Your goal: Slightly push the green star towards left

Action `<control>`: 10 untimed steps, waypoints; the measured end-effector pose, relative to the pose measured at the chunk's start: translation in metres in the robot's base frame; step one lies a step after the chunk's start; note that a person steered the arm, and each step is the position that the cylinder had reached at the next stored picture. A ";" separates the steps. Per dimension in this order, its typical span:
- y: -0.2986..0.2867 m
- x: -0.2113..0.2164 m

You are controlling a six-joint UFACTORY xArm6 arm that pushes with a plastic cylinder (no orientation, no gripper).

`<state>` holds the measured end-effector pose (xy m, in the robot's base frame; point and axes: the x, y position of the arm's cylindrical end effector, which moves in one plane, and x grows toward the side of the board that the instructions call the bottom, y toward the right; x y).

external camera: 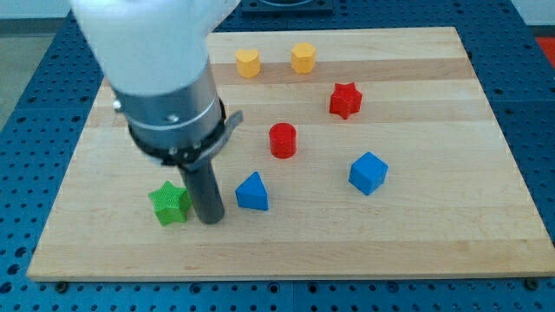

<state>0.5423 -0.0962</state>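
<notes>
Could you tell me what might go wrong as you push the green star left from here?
My tip stands between the green star and the blue triangular block, low on the star's right side. An off-centre push could spin the star or slide it towards the view's top. Too long a push could carry it off the board's left edge.

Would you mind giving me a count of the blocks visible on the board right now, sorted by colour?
Green: 1, the green star, just left of my tip
Yellow: 2, yellow block and second yellow block
Red: 2, red star and red cylinder
Blue: 2, blue triangle and blue cube
Total: 7 visible
</notes>
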 end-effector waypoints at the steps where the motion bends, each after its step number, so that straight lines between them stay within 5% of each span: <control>1: 0.003 -0.025; 7: -0.017 0.007; 10: -0.075 -0.003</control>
